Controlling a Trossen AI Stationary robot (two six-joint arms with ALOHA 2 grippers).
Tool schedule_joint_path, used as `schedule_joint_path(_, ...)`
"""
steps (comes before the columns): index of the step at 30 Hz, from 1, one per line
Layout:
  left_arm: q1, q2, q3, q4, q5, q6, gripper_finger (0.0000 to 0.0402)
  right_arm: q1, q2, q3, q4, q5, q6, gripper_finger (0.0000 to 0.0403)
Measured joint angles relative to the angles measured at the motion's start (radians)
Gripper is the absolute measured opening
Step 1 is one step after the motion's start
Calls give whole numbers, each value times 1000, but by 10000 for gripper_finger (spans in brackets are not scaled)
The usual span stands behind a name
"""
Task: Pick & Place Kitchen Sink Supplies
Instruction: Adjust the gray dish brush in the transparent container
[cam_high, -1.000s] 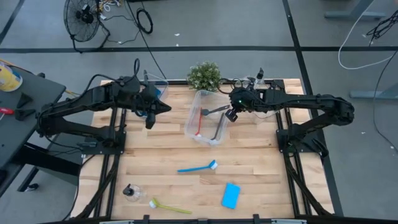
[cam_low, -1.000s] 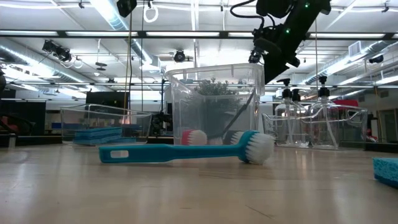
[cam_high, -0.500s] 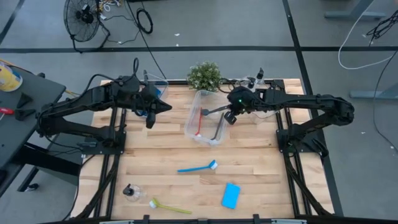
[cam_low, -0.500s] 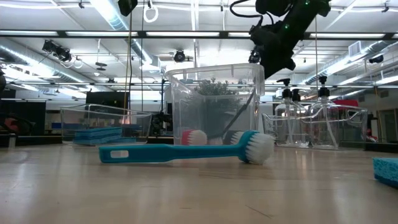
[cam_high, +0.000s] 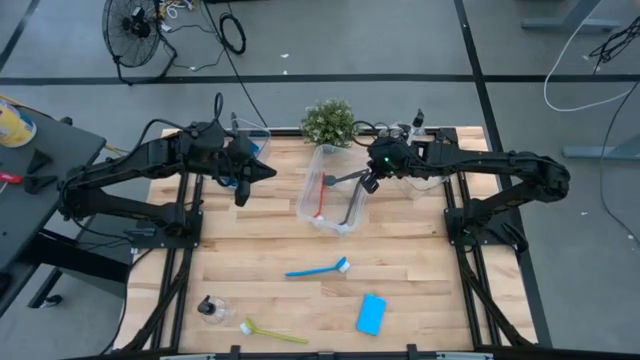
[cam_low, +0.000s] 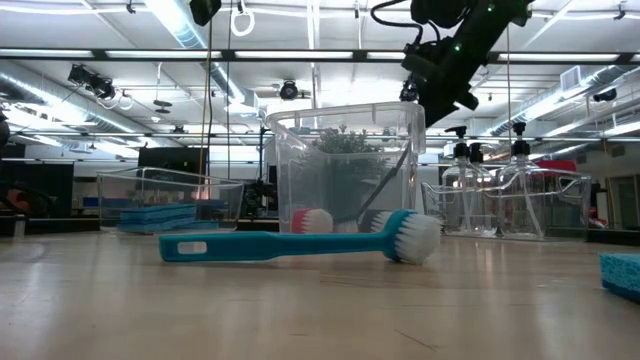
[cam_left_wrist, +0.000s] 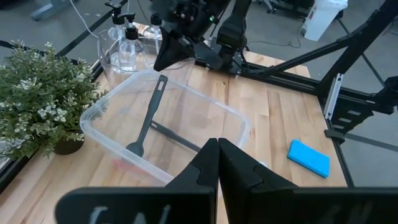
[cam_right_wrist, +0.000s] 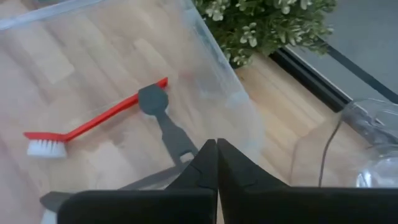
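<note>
Change: right gripper (cam_high: 368, 184) drawn slightly back toward the far right of the counter compared with a second ago, now over the far-right rim of the middle bin (cam_high: 331, 188).
Right jaws: together, clamped on nothing; grey brushes (cam_right_wrist: 163, 122) lying loose in the bin beside the red brush (cam_right_wrist: 93, 121).
Meaning: likely a drop just finished; three brushes binned, right arm free for the next item.
Left gripper (cam_high: 240, 191): raised over the far-left part of the counter, near the sponge bin (cam_low: 168, 201); jaws together, empty.
Still to place: blue brush (cam_high: 317, 268) at the counter's centre, toward the near edge; blue sponge (cam_high: 371, 313) by the near edge, right of centre; yellow-green brush (cam_high: 271, 333) and one pump bottle (cam_high: 211, 309) at the near-left corner.
Already sorted: blue sponges inside the sponge bin at the far-left; pump bottles (cam_left_wrist: 126, 41) in a clear bin at the far-right corner.
Progress: judged about halfway, four loose items remaining.
Counter (cam_high: 262, 250): pale wooden planks on a black frame; potted plant (cam_high: 328, 122) at the far edge, middle.
Room: grey floor, a fan (cam_high: 136, 29) and loose cables beyond the far edge; ceiling strip lights in the low view.
</note>
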Motion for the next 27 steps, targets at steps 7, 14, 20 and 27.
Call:
schedule_joint_path(7,0,0,0,0,0,0,12,-45,0,0,-26,-24,-20,0)
schedule_joint_path(14,0,0,0,0,0,1,12,-74,0,0,-36,-121,-48,0)
schedule_joint_path(20,0,0,0,0,0,2,12,-79,16,0,-45,-159,-52,0)
schedule_joint_path(27,0,0,0,0,0,2,12,-79,54,4,-13,-200,-55,0)
